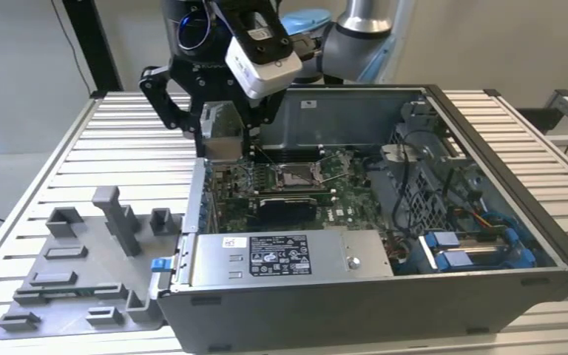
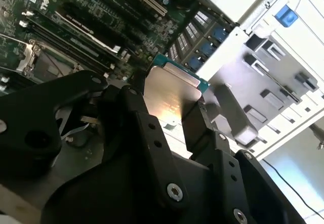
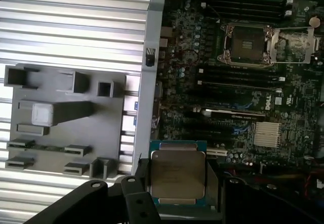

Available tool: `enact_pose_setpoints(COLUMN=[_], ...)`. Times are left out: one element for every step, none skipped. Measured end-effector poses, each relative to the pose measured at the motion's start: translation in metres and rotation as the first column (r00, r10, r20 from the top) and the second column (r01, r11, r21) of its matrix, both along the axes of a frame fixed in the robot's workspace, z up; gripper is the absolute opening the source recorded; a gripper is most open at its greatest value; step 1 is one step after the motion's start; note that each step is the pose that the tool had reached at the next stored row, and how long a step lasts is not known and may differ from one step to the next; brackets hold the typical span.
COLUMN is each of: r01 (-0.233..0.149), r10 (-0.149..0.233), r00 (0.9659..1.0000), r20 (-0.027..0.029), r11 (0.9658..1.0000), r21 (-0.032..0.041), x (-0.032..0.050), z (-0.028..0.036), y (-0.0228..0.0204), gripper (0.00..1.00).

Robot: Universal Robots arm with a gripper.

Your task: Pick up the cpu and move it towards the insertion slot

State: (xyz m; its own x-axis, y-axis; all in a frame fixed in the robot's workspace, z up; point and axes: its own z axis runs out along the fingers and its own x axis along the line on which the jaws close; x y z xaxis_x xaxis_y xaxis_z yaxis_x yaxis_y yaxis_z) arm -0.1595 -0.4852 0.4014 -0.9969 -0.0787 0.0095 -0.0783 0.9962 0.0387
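Observation:
The cpu (image 3: 177, 172), a thin square chip with a pale silver face and a green rim, sits flat between the black fingers (image 3: 137, 186) of my gripper (image 3: 177, 186), which is shut on its edges. The second wrist view shows the same cpu (image 2: 169, 95) clamped in the gripper (image 2: 167, 114). The insertion slot (image 3: 248, 43) is a silver-framed socket with a dark centre on the green motherboard, some way off from the chip. In the exterior view the gripper (image 1: 222, 144) hangs above the case's wall on that view's left, and the insertion slot (image 1: 299, 174) lies to its right and lower.
The open computer case (image 1: 481, 296) lies on a slatted metal table (image 1: 47, 155). A grey plastic tray (image 1: 77, 274) with upright blocks is beside it on the exterior view's left. A silver power-supply box (image 1: 279, 255) fills the case's near side. Cables and blue drive brackets (image 1: 461, 251) are on the right.

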Motion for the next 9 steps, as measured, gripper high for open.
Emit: enact_pose_setpoints(r01=[0.0,0.0,0.0,0.0,0.0,0.0,0.0,0.0,0.0], r10=[0.0,0.0,0.0,0.0,0.0,0.0,0.0,0.0,0.0], r00=[1.0,1.0,1.0,1.0,1.0,1.0,1.0,1.0,1.0], r20=[0.0,0.0,0.0,0.0,0.0,0.0001,0.0,0.0001,0.0], r11=[1.0,1.0,1.0,1.0,1.0,1.0,1.0,1.0,1.0], r21=[0.0,0.0001,0.0,0.0,0.0001,0.0001,0.0001,0.0001,0.0001], x=[0.0014,0.0029,0.0043,0.0056,0.007,0.0086,0.0102,0.0122,0.0142], z=[0.0,0.0,0.0,0.0,-0.0001,-0.0001,-0.0001,-0.0002,-0.0002], y=[0.0001,0.0002,0.0002,0.0003,0.0004,0.0005,0.0005,0.0006,0.0007], gripper=[0.0,0.0,0.0,0.0,0.0,0.0,0.0,0.0,0.0])
